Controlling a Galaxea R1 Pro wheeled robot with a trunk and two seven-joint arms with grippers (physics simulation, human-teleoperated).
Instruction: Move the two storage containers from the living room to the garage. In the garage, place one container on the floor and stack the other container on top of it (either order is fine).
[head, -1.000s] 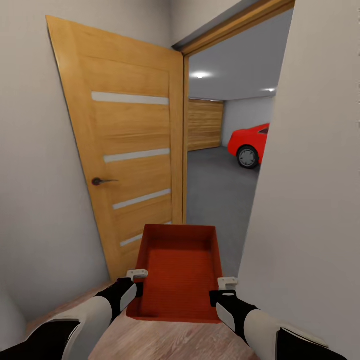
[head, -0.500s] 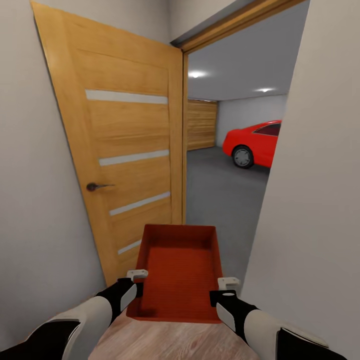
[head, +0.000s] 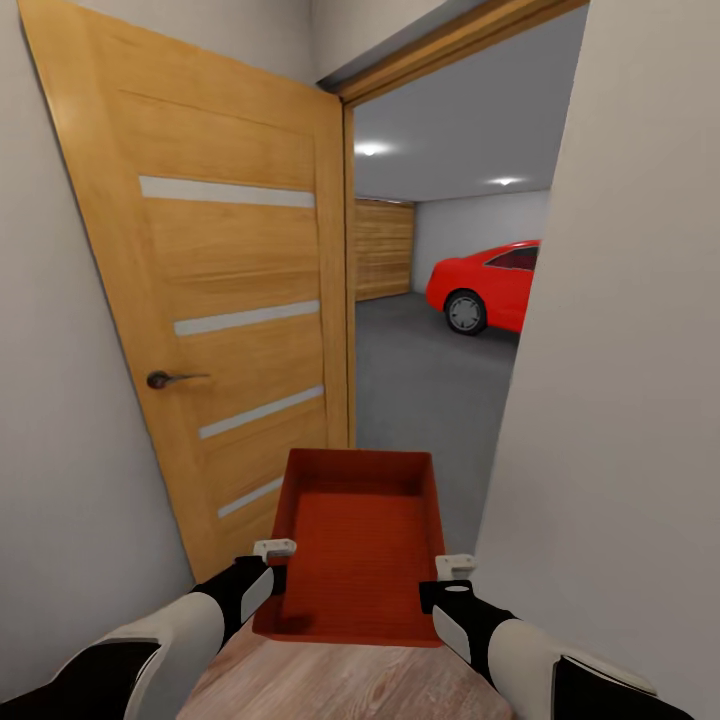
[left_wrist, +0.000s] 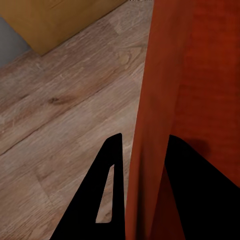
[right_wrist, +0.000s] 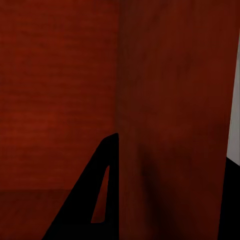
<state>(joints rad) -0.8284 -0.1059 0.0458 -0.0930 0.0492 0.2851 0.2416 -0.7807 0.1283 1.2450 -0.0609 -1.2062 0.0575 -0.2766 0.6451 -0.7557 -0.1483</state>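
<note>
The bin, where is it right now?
In the head view the bin is held low and centre between the left end effector and right end effector, over wood flooring, facing the garage doorway with the open door on its left.

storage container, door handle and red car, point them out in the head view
storage container (head: 362, 545), head view, ribbed inside bottom
door handle (head: 170, 379), head view, dark lever
red car (head: 495, 280), head view, side body above the wheel

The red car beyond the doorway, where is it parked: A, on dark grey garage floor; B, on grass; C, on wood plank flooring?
A: the red car stands on the dark grey floor seen through the open wooden door.
</note>
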